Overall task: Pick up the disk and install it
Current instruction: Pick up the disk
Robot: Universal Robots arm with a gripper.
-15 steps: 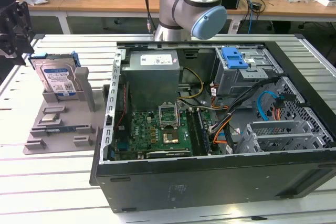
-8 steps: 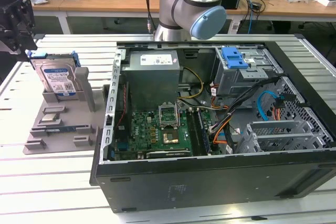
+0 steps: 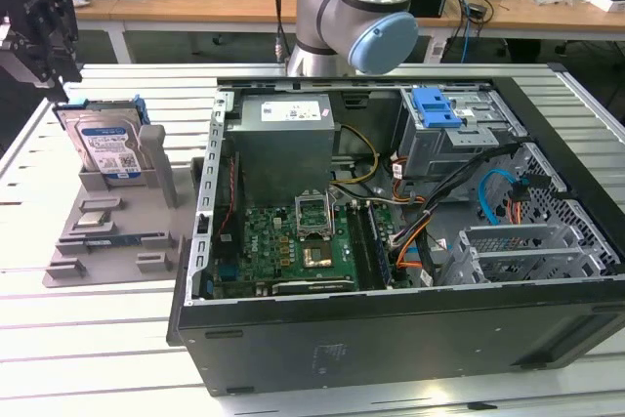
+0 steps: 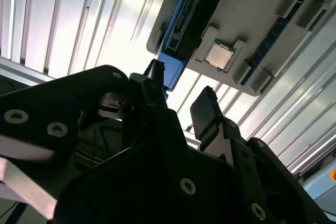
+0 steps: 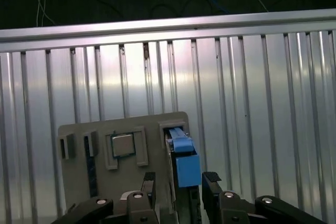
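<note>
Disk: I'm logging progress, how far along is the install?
Nothing done yet: the disk stands in its grey holder beside the computer case. The open gripper hovers above it, holding nothing. Gripping it and fitting it into the case remain.

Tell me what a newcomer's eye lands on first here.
The big open computer case with its green motherboard dominates the middle of the exterior view. At that view's left, the disk stands upright in a grey holder, and the open gripper hangs just above it.

Shiny ribbed metal table (image 3: 88,339), matt grey plastic holder (image 3: 117,231), silver-metal disk (image 3: 103,144)
</note>
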